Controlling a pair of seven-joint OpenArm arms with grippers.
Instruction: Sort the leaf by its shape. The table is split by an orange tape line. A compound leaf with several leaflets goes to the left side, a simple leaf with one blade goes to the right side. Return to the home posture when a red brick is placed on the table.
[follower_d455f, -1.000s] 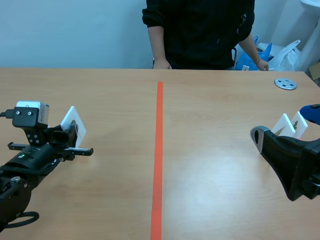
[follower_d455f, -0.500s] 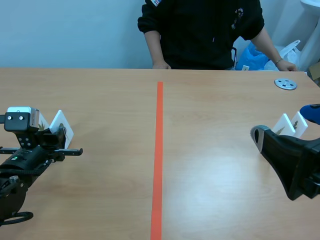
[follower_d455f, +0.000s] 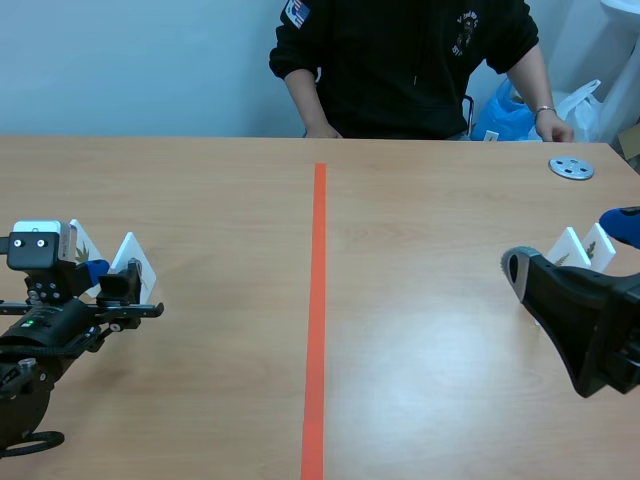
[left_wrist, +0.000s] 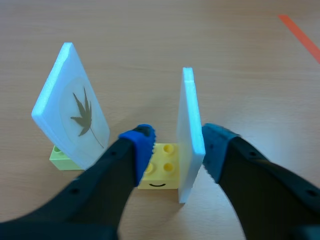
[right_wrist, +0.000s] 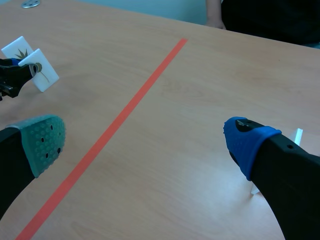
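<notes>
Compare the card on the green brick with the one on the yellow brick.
The green-brick card leans and shows its leaf face; the yellow-brick card stands upright, edge-on. The green-brick card sits beside the left hand; the yellow-brick card stands between its fingers. Both are white.

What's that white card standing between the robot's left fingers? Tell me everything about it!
The white card is a thin, foam-like slab seen edge-on, standing upright on a yellow brick. It sits between the fingers of the left gripper; one pad seems against it, the other is apart.
</notes>
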